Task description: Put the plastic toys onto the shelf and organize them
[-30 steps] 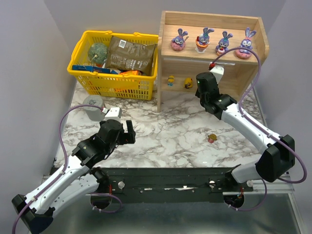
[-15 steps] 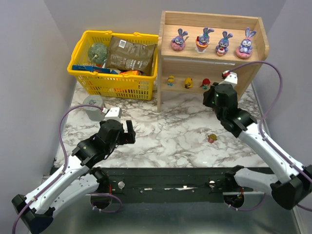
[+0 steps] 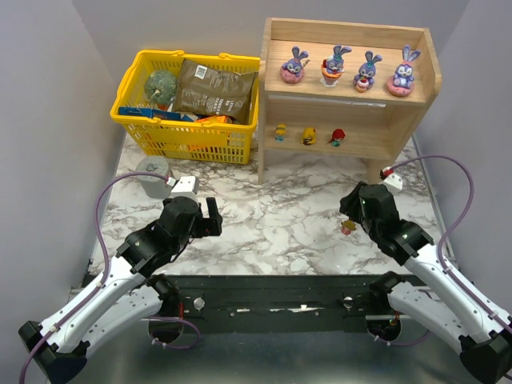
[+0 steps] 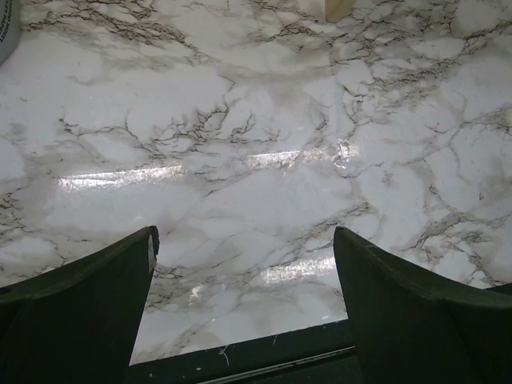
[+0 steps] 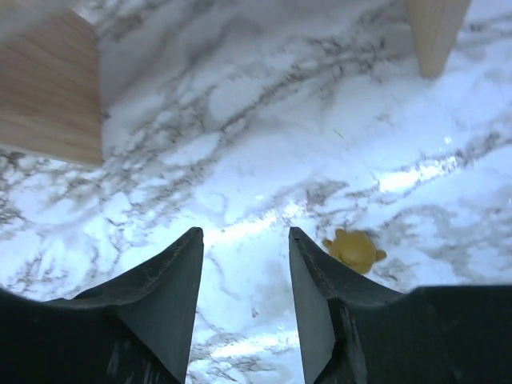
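Your right gripper (image 3: 350, 210) has come away from the shelf (image 3: 265, 120), leaving a red toy (image 3: 337, 138) on the lower tier beside two yellow toys (image 3: 294, 134), and now moves well above the marble table (image 3: 272, 216), right of middle and toward the near edge. That's seven up: four bunnies (image 3: 334, 64) line the top tier, three little ones sit below. The shelf stands at the far right corner. One left, the last toy (image 3: 347, 228), lying on the marble below the gripper. The jaws are parted with nothing between them. Now look at the right wrist view: the last toy (image 5: 354, 250) lies off to the right of the right finger (image 5: 312, 296), outside the gap, so don't close yet. Slide the gripper (image 5: 244, 280) sideways until the toy is centred, then drop and pinch gently; it's small and rounded and will likely squirt out of an off-centre grip. The overhead can't show that offset, since the gripper crowds the toy there. What it does show is the open space on the lower tier right of the red toy. Your left gripper (image 4: 244, 304) hangs spread wide and unloaded over the table, left of middle, seeing only bare marble.
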`<control>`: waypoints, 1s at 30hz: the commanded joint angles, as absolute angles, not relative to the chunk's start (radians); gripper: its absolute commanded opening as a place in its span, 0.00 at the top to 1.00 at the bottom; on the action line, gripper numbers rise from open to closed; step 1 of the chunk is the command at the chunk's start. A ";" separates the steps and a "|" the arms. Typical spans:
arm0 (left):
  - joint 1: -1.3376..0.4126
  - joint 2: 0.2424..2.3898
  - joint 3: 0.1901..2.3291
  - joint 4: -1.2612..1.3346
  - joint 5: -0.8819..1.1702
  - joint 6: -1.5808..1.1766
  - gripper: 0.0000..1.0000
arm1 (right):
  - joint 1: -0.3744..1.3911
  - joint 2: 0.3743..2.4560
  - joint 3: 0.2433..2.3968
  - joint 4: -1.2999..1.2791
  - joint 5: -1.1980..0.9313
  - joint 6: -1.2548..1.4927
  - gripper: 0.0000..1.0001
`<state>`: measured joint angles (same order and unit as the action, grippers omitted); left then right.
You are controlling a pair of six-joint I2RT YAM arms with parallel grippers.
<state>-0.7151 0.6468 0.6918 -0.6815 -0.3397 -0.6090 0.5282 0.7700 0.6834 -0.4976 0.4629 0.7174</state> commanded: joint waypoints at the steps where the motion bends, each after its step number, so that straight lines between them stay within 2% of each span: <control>1: -0.712 0.635 0.699 -0.669 -0.325 -0.597 0.01 | 0.526 0.710 0.615 -0.615 0.537 0.891 0.43; 4: -0.712 0.634 0.699 -0.667 -0.324 -0.597 0.01 | 0.528 0.687 0.562 -0.667 0.618 0.995 0.38; 9: -0.712 0.635 0.698 -0.666 -0.319 -0.595 0.01 | 0.526 0.699 0.463 -0.614 0.612 1.052 0.27; 12: -0.712 0.635 0.699 -0.666 -0.319 -0.595 0.01 | 0.525 0.753 0.439 -0.575 0.595 1.074 0.25; 18: -0.712 0.638 0.699 -0.666 -0.319 -0.595 0.01 | 0.528 0.851 0.428 -0.520 0.592 1.083 0.25; 30: -0.712 0.637 0.699 -0.664 -0.318 -0.594 0.01 | 0.532 0.940 0.456 -0.459 0.589 1.012 0.34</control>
<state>-0.7151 0.6460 0.6918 -0.6788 -0.3283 -0.6060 0.5285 0.9066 0.4343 -0.4980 0.5617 1.0344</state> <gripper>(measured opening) 0.988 0.674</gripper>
